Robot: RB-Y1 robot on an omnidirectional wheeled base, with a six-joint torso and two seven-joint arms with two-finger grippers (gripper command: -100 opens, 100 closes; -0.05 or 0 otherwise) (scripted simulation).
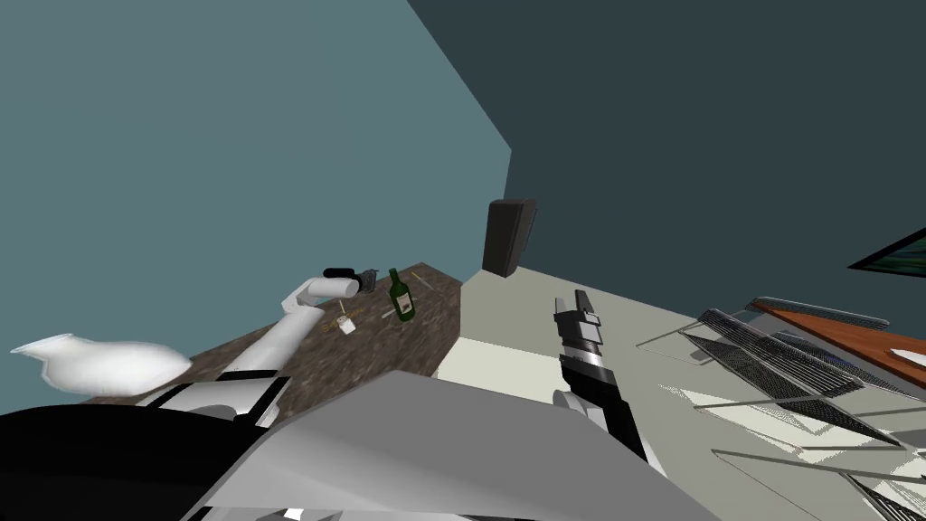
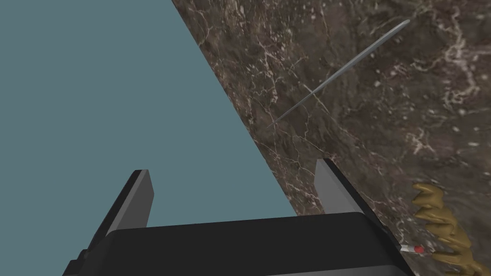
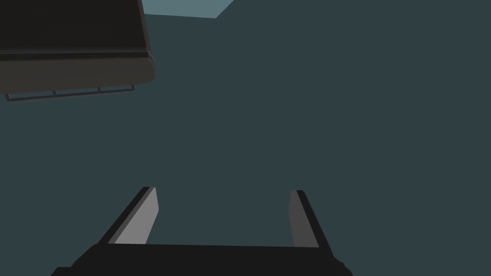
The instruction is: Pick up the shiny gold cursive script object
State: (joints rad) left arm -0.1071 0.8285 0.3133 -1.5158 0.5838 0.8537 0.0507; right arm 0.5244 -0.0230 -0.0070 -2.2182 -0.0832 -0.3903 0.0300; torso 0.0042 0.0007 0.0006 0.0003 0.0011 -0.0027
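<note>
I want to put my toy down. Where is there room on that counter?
Bare counter lies nearer me than the green bottle, and between the thin grey rod and the gold script. It's crowded around my left gripper.

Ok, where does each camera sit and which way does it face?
Head view: on the head, looking forward and slightly down over the marble counter and green bottle; left gripper out over it, right gripper forward.
Left wrist view: on the left hand, looking past open fingers at the counter's edge, a thin grey rod, the gold script object.
Right wrist view: on the right hand, open fingers facing a dark wall.
Head and left wrist share the counter.
</note>
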